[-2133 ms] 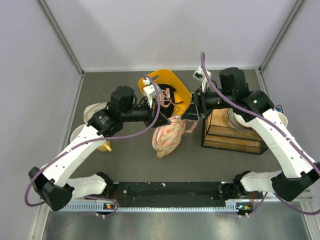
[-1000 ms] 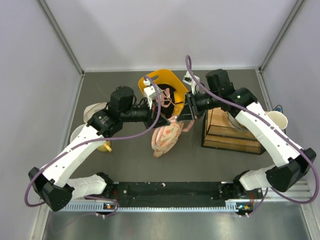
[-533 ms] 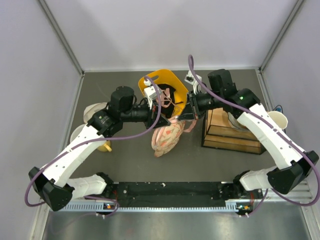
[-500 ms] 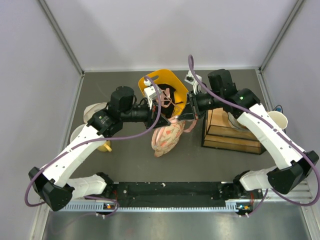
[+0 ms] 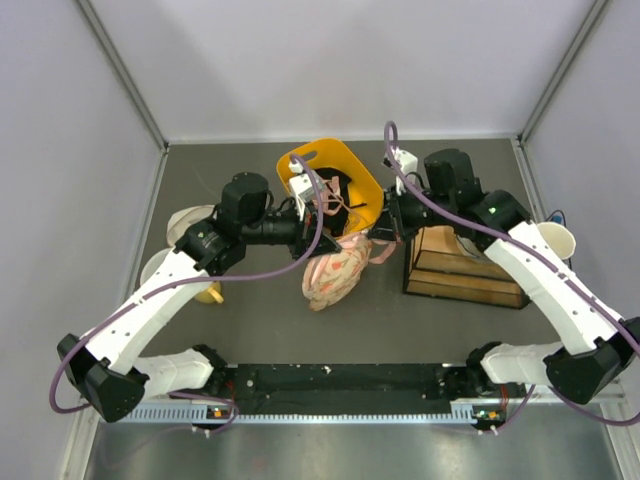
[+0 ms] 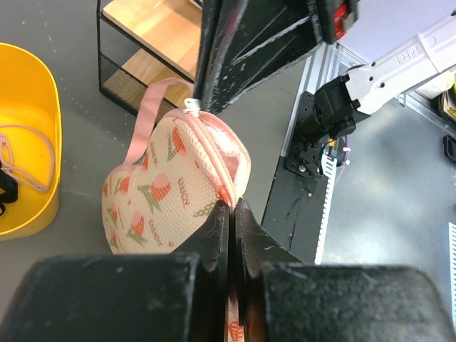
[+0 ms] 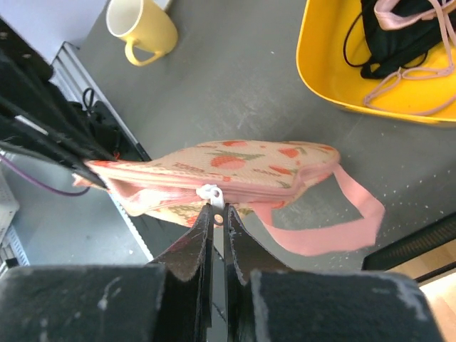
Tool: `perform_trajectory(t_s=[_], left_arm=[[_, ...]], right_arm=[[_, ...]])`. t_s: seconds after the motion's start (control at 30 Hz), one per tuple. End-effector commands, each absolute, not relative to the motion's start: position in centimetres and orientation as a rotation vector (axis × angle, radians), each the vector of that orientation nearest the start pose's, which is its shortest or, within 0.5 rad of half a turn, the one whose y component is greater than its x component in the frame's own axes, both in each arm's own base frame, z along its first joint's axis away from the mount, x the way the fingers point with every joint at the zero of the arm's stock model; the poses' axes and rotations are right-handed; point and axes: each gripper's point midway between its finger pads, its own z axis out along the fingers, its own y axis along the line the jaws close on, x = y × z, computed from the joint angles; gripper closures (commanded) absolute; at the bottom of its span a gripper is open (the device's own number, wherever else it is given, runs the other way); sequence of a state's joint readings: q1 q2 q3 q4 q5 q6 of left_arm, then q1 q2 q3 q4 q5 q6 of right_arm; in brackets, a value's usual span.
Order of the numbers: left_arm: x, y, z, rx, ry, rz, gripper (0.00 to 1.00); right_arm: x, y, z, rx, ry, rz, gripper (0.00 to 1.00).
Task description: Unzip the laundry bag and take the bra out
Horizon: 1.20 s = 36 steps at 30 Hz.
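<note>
Right end effector (image 7: pixel 218 214) pinches the zip pull (image 7: pixel 211 192) on the laundry bag (image 7: pixel 228 167), left end effector (image 6: pixel 231 214) clamps its edge; unzipping now calls for dragging that pull along.

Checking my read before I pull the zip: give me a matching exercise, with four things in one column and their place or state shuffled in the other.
Things:
1. left claw
2. right claw
3. yellow basket
4. yellow mug

States:
A. holds a black garment and a pink strappy garment
B. shut on the zip pull
C. upright on the table, untouched
D. shut on the edge of the laundry bag

Pairs: 1-D, 2-B, 3-A, 4-C
</note>
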<state>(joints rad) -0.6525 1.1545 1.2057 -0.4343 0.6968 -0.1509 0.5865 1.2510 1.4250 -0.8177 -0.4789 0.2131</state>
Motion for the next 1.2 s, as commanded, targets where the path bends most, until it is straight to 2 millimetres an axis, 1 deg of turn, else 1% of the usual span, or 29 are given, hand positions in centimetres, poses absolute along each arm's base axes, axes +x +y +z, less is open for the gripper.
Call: perform_trajectory(t_s=[0.0,0.03,0.1,0.13,0.2,0.23,0.3,0.37,0.43,0.57,0.6,0.7,0.77,0.9,0.93,1.0,1.03,1.07,1.1,1.13,1.17], left_arm=[[17.9,-29.2,33.2,1.023,1.696,-1.225,1.00],[17.6,-29.0,33.6,1.033,1.673,-1.225,1.00],[17.1,-28.7,33.6,1.041,1.659,-1.227,1.00],[16.7,-28.4,33.5,1.046,1.649,-1.221,1.00],[16.5,-28.0,33.2,1.046,1.646,-1.203,1.00],[16.4,-27.7,33.0,1.046,1.644,-1.186,1.00],[16.6,-27.4,32.6,1.032,1.658,-1.156,1.00],[17.4,-27.2,32.8,1.020,1.665,-1.117,1.00],[17.6,-27.2,33.0,1.022,1.668,-1.104,1.00],[17.6,-27.0,33.4,1.031,1.652,-1.086,1.00],[18.0,-26.8,33.3,1.017,1.662,-1.060,1.00],[18.3,-25.9,33.1,0.990,1.674,-0.992,1.00],[18.0,-25.1,33.4,0.996,1.625,-0.948,1.00],[17.6,-23.7,34.3,0.977,1.536,-0.874,1.00],[17.7,-23.1,34.6,0.952,1.522,-0.840,1.00],[17.8,-22.6,35.1,0.933,1.486,-0.808,1.00],[17.6,-22.1,35.1,0.927,1.457,-0.788,1.00],[18.0,-21.8,36.1,0.888,1.406,-0.757,1.00],[18.2,-21.4,36.7,0.848,1.382,-0.737,1.00],[17.8,-20.7,37.1,0.807,1.354,-0.736,1.00],[17.8,-20.4,38.0,0.777,1.316,-0.729,1.00]], right_arm=[[23.8,24.8,27.0,-0.661,2.240,0.845,1.00],[23.7,24.5,25.6,-0.650,2.278,0.826,1.00],[23.5,24.2,24.5,-0.642,2.305,0.808,1.00],[23.4,23.8,23.5,-0.628,2.332,0.786,1.00],[23.4,23.7,23.2,-0.624,2.337,0.780,1.00],[23.4,23.7,23.3,-0.623,2.333,0.787,1.00],[23.0,24.0,23.9,-0.642,2.313,0.815,1.00],[22.5,24.5,25.2,-0.676,2.273,0.876,1.00],[22.1,24.8,26.3,-0.697,2.239,0.905,1.00],[21.5,24.7,27.3,-0.699,2.209,0.923,1.00],[21.4,24.6,27.3,-0.694,2.210,0.924,1.00],[21.0,24.4,28.0,-0.686,2.191,0.933,1.00],[20.6,24.2,28.8,-0.682,2.165,0.938,1.00],[20.4,23.8,30.3,-0.695,2.114,0.928,1.00],[20.3,23.7,30.5,-0.703,2.105,0.924,1.00],[20.2,23.5,30.8,-0.713,2.094,0.913,1.00],[20.1,23.5,30.7,-0.722,2.094,0.914,1.00],[20.0,23.5,30.7,-0.727,2.092,0.915,1.00],[20.0,23.5,30.4,-0.736,2.096,0.914,1.00],[20.0,23.5,30.1,-0.745,2.099,0.911,1.00],[20.1,23.5,29.7,-0.749,2.107,0.903,1.00]])
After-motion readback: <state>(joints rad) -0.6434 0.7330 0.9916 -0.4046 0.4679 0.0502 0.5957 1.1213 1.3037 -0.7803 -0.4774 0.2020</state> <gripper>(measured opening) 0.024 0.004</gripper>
